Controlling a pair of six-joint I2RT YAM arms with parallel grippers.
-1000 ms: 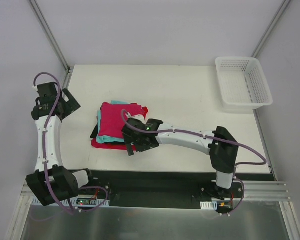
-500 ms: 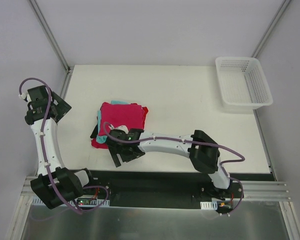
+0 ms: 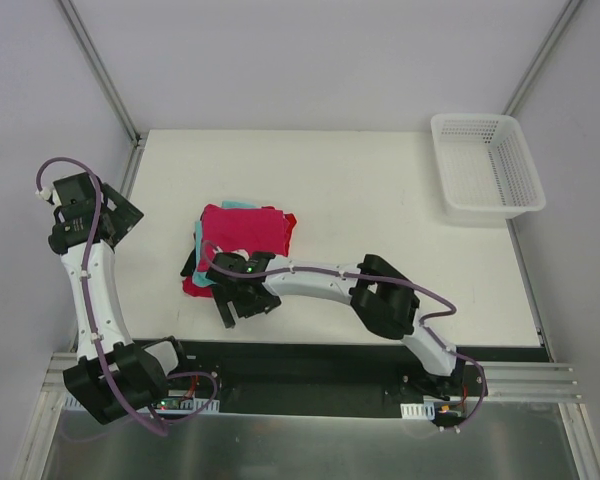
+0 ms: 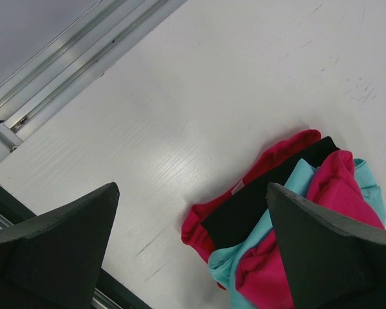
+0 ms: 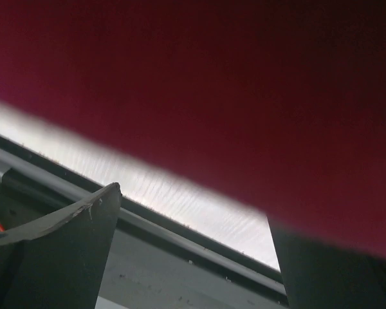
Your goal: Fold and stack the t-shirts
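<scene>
The t-shirts lie in one folded stack [image 3: 242,232] left of the table's middle: magenta-pink on top, teal under it, a dark one and a red one [image 3: 193,285] at the bottom. My right gripper [image 3: 242,301] stands open at the middle of the stack's near edge, with nothing between its fingers. In the right wrist view blurred red cloth [image 5: 212,84] fills the top, very close, above the right gripper [image 5: 193,206]. My left gripper [image 3: 118,214] hangs open off the table's left edge, away from the stack. In the left wrist view, past the left gripper [image 4: 192,193], the stack's layers [image 4: 257,209] show.
A white mesh basket [image 3: 485,165] sits at the far right corner. Metal rails run along the table's left edge [image 4: 83,58] and its near edge [image 5: 199,238]. My right arm [image 3: 320,280] stretches low across the table's near part.
My right gripper has slid left and nearer along the stack's front edge, its arm folding in. The left arm swung outward to the left, then held still.
</scene>
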